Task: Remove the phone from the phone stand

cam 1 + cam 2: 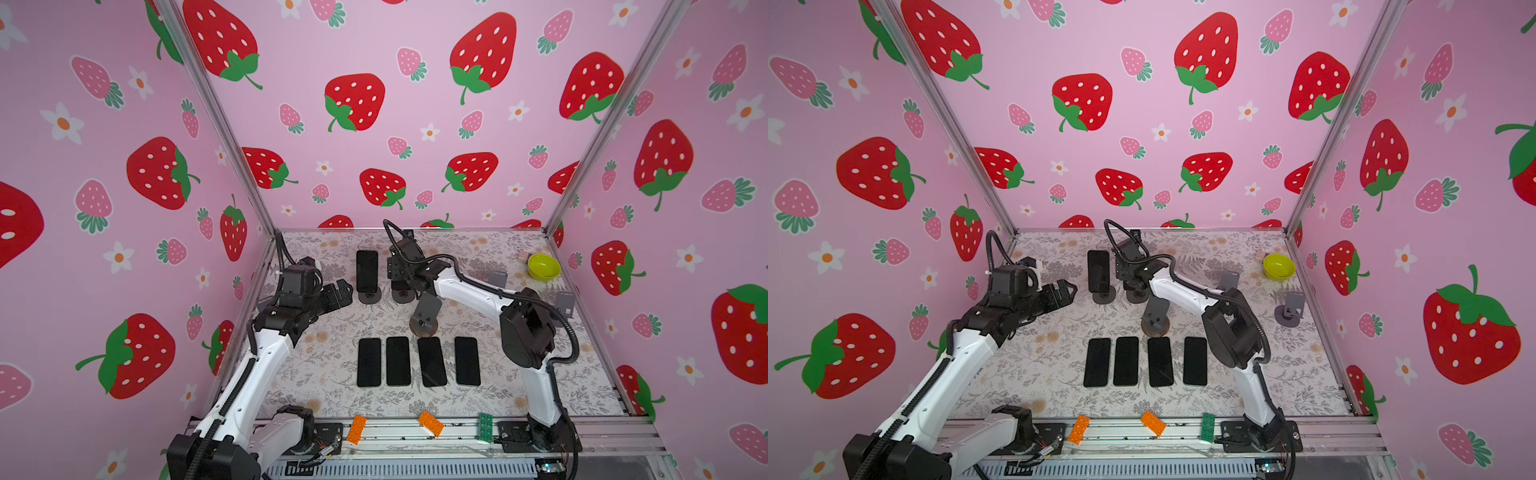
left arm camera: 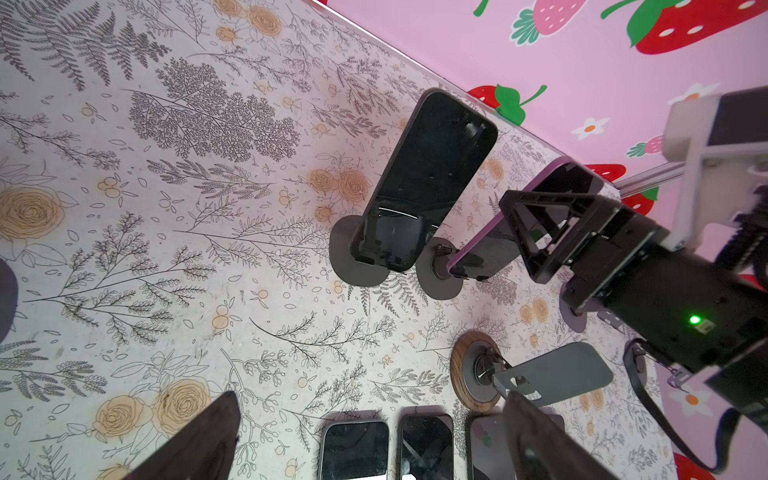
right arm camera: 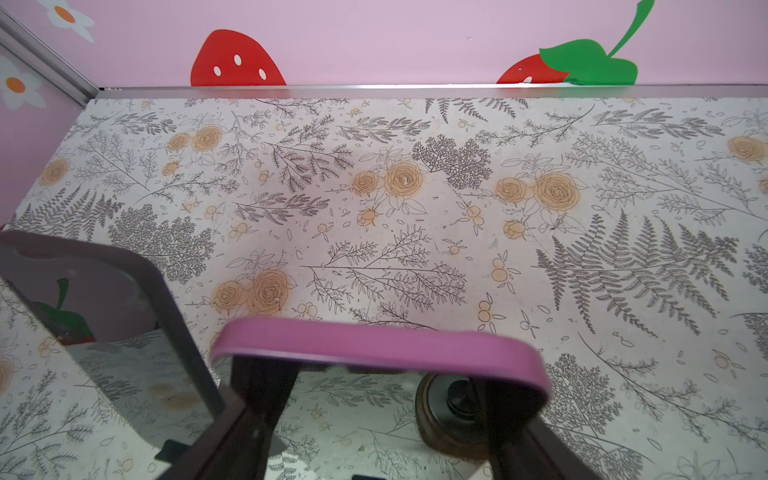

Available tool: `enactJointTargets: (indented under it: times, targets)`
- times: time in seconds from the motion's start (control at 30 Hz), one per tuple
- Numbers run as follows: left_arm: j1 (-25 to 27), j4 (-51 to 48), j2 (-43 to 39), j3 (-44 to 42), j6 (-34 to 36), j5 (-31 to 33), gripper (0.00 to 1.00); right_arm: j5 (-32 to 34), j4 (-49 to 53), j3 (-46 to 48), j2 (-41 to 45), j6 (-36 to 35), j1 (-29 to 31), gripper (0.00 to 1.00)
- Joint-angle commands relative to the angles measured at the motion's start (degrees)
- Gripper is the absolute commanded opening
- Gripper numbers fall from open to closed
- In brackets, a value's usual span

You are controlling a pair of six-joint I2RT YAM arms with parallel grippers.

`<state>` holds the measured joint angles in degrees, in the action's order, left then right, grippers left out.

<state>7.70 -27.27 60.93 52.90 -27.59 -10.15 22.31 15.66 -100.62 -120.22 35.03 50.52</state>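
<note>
in both top views the right gripper [image 1: 397,272] reaches to the back middle of the floral table [image 1: 324,374], over a phone stand [image 1: 402,296] whose round base shows beneath it; the phone there is mostly hidden by the gripper. just left of it a black phone [image 1: 367,270] leans upright on a second stand. an empty stand with a wooden base [image 1: 424,322] sits nearer the front, and beyond it four phones [image 1: 369,361] lie flat in a row. the left gripper [image 1: 1065,291] hangs above the table left of the stands, touching nothing. a green bowl [image 1: 1279,267] sits at the far right corner.

in the left wrist view the pink-edged phone [image 2: 482,255] leans on its stand, foot in the cradle, with the right gripper's fingers [image 2: 532,226] clasped around its upper part. the left gripper's own fingers [image 2: 199,440] stand wide apart, with nothing between them.

in the right wrist view the phone's pink top edge [image 3: 374,345] runs across between the two fingers [image 3: 232,440], which press in on its long sides. the black phone [image 3: 104,311] stands just beside it.
</note>
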Motion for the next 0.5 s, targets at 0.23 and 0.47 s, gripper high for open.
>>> enactJointTargets:
  times: [0.23,0.47]
  targets:
    - [-0.32,0.32,-1.51,0.85,-4.16,-2.23,0.99,-1.56,-2.03,1.14,7.74,-1.25,-0.40,0.71]
    - [-0.32,1.46,-1.27,0.55,-6.01,-3.12,0.99,-3.77,-3.29,4.65,13.37,-1.64,-2.23,0.70]
